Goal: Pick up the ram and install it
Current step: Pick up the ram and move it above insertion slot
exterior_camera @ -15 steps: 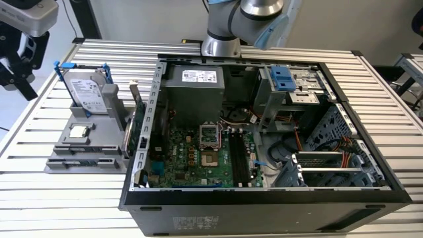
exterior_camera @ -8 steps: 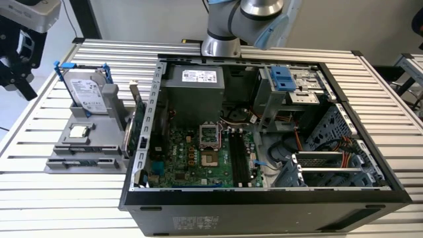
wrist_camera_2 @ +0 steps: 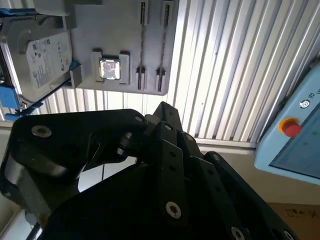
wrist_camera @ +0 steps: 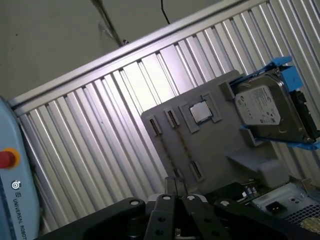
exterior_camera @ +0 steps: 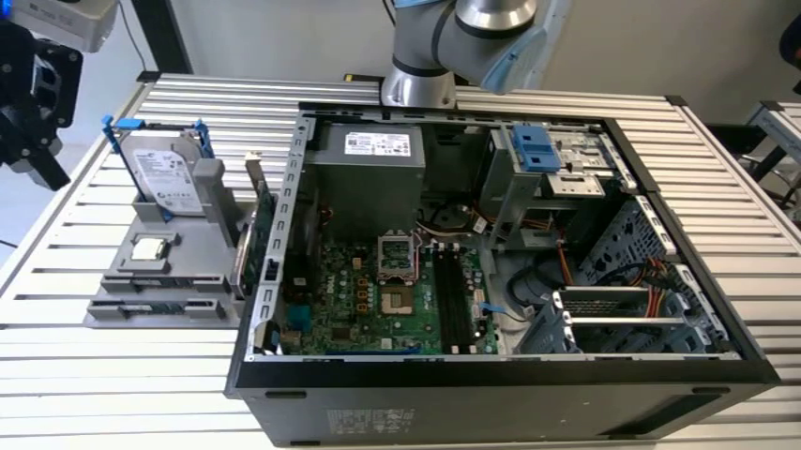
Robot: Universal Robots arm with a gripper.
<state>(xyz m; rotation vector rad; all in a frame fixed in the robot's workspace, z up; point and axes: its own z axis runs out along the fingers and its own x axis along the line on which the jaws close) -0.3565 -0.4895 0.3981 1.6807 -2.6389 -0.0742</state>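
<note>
1. Counter (exterior_camera: 126,384), exterior view: an open computer case (exterior_camera: 501,380) stands on the slats. A grey fixture (exterior_camera: 119,281) lies just beside it on the exterior view's left.
   - The fixture carries an upright hard drive (exterior_camera: 169,173) and a small CPU chip (exterior_camera: 150,248).
   - The ram (exterior_camera: 160,306) seems to be the thin dark strip along the fixture's near edge. Its long axis runs across the exterior view from left to right.
   - The gripper (exterior_camera: 37,141) hangs at the exterior view's far left, above the counter and apart from the fixture. The ram therefore lies below it, toward the exterior view's right and about as far from the camera.
   - The motherboard slots (exterior_camera: 453,300) inside the case run near to far, crosswise to the strip. No stick can be made out in them.

2. Second wrist view: the gripper's black linkage (wrist_camera_2: 150,165) covers the foreground. Beyond it are the fixture (wrist_camera_2: 120,30), the chip (wrist_camera_2: 110,68) and the drive (wrist_camera_2: 45,55). A thin dark line (wrist_camera_2: 142,50) between end clips is probably the ram on edge, though I cannot be sure.

3. First wrist view: past the gripper (wrist_camera: 172,187) the same thin line (wrist_camera: 169,152) crosses the fixture (wrist_camera: 220,150), near the chip (wrist_camera: 201,111). The jaws are shut and hold nothing.
</note>
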